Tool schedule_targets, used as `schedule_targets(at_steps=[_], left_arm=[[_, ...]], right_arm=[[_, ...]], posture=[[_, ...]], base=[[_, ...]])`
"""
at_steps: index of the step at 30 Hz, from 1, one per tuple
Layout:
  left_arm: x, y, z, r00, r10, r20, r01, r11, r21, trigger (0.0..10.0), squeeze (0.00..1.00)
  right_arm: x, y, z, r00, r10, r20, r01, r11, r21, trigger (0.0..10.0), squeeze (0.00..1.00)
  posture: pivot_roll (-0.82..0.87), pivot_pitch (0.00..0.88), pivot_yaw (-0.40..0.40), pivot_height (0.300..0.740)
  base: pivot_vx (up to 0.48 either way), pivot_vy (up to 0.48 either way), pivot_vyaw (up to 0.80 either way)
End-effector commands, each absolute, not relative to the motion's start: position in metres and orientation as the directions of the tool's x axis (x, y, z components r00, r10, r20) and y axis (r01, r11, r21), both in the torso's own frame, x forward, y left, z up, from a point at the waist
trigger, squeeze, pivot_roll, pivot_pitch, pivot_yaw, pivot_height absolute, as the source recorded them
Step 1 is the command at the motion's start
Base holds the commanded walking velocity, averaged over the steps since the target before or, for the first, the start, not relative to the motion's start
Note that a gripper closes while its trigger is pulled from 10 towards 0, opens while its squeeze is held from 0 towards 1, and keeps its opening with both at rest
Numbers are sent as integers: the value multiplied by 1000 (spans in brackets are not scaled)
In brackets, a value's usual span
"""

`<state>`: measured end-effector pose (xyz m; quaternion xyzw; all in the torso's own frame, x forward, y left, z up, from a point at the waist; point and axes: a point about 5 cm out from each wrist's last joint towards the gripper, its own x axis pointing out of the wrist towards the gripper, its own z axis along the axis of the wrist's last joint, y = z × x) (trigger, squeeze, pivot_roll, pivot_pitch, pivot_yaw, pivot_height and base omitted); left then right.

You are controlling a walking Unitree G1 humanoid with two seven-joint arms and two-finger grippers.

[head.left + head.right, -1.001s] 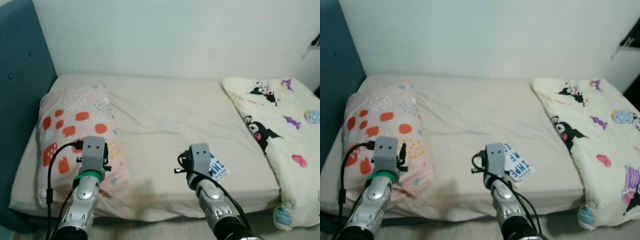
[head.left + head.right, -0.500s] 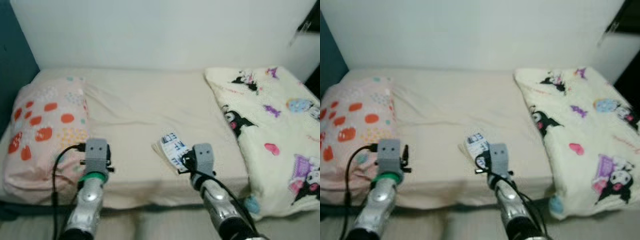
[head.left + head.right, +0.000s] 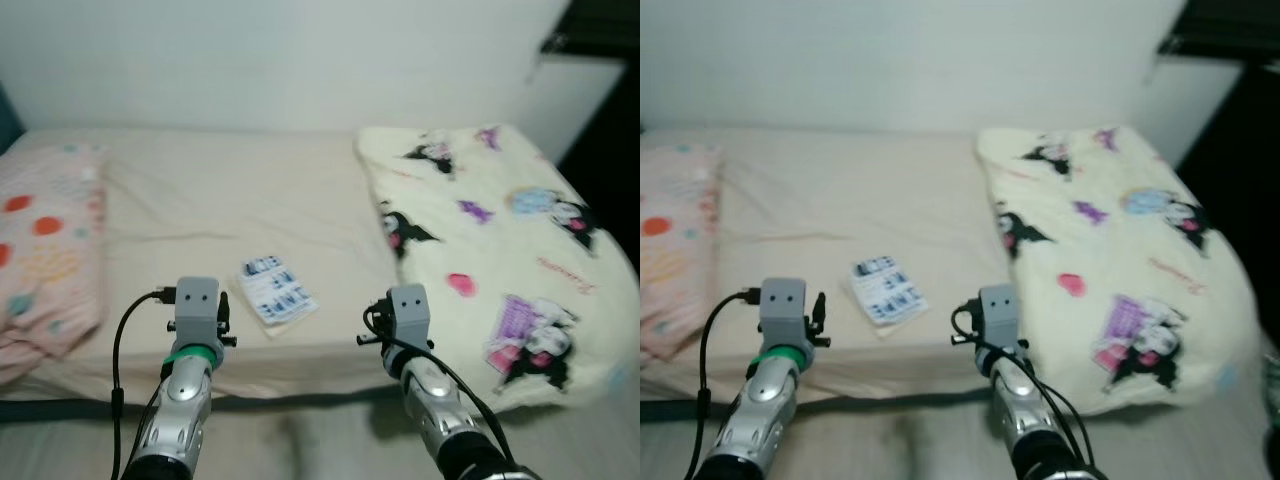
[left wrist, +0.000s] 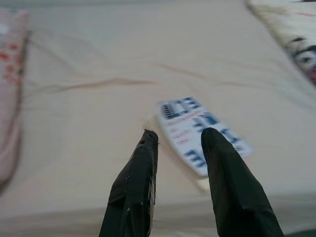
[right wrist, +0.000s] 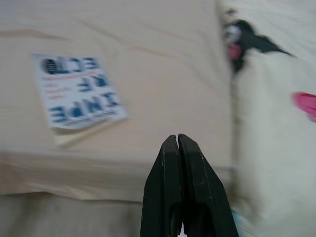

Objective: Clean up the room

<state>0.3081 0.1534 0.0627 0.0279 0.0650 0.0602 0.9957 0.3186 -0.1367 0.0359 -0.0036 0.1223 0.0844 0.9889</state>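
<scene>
1. Evidently the whole robot has moved to the right over the last second: in the left eye view the pink spotted pillow [image 3: 40, 250] has slid off toward the left edge and the cartoon-print blanket [image 3: 500, 240] now takes up the right half of the bed [image 3: 200, 190]. The booklet [image 3: 277, 290], earlier half hidden behind the right arm, lies in plain sight between the two wrists. That puts the one loose item squarely ahead, so picking it up looks like the likely next step.
2. In the right eye view the same booklet is flat on the sheet near the front edge, just left of the blanket.
3. From the left wrist view, the left gripper [image 4: 178, 140] has its fingers parted and empty, and the booklet is just beyond their tips: white cover, blue block lettering, thin red lines, one corner lifted slightly.
4. From the right wrist view, the right gripper [image 5: 177, 140] is pressed closed on nothing, aimed at the sheet between booklet and blanket.
</scene>
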Motion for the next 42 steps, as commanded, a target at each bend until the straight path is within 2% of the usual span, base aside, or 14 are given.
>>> schedule_targets(at_steps=[1, 11, 22, 38, 42], left_arm=[[305, 162, 57, 978, 143, -153, -133, 988, 75, 10000, 0], [304, 165, 57, 979, 141, -146, -129, 988, 89, 10000, 0], [305, 164, 60, 983, 130, -129, -112, 984, 136, 10000, 0], [304, 164, 61, 985, 121, -124, -104, 986, 132, 10000, 0], [305, 164, 61, 985, 119, -123, -103, 986, 130, 10000, 0]], right_arm=[[315, -133, 31, 950, 171, -260, -170, 985, 28, 10000, 0], [314, -130, 30, 950, 172, -261, -168, 985, 36, 10000, 0], [314, -133, 29, 951, 160, -263, -154, 987, 45, 10000, 0], [313, -132, 29, 948, 171, -270, -172, 985, 19, 10000, 0], [313, -132, 27, 947, 166, -276, -168, 986, 16, 10000, 0]], posture=[[24, 0, -20, 740], [28, 0, -13, 740], [28, 0, -11, 740], [28, 0, -10, 740], [28, 0, -9, 740]], base=[[0, 480, 0], [0, 480, 0], [0, 0, 0], [15, 0, 0], [279, 0, 800]])
